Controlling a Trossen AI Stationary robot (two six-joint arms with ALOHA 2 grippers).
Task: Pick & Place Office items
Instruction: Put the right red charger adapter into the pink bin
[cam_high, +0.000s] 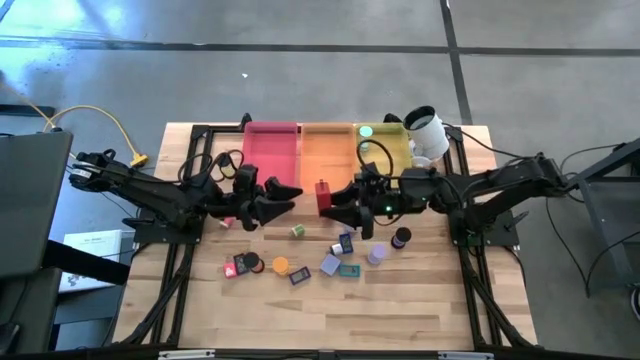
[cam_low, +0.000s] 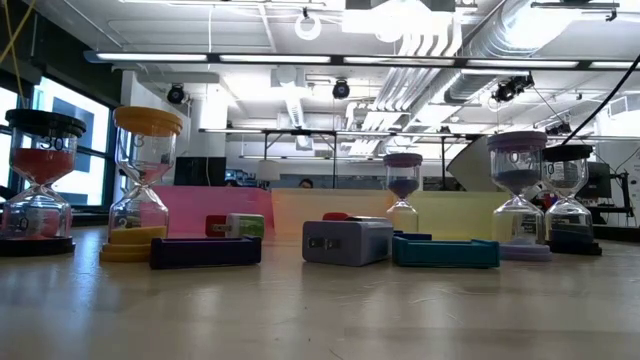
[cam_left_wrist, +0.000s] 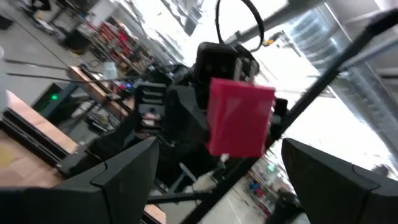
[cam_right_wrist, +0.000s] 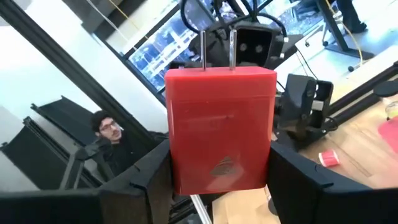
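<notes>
My right gripper (cam_high: 338, 203) holds a red block (cam_right_wrist: 221, 127) with two metal prongs (cam_right_wrist: 216, 46), in the air just in front of the orange tray (cam_high: 325, 145). My left gripper (cam_high: 294, 198) faces it from the table's left, open, with the block (cam_left_wrist: 239, 115) ahead of its fingers and untouched. Other office items lie on the table nearer the front: a green-and-white block (cam_high: 297, 231), a lavender block (cam_high: 330, 264), dark flat rectangles (cam_high: 348, 270) and round rolls (cam_high: 280, 265). My right gripper pinches the red block's two opposite sides (cam_right_wrist: 177, 168) between its two fingers (cam_right_wrist: 146, 186), on the half away from the prongs. The fingers come in level from the table's right. The block is lifted clear of the table, its pronged end pointing crosswise to the gripper's fingers.
Pink (cam_high: 270, 145), orange and yellow (cam_high: 385, 145) trays stand side by side at the far edge, a white cup (cam_high: 425, 130) beside the yellow one. Sand timers (cam_low: 145, 180) stand among the items in the low view. A person (cam_right_wrist: 109, 134) shows beyond the table.
</notes>
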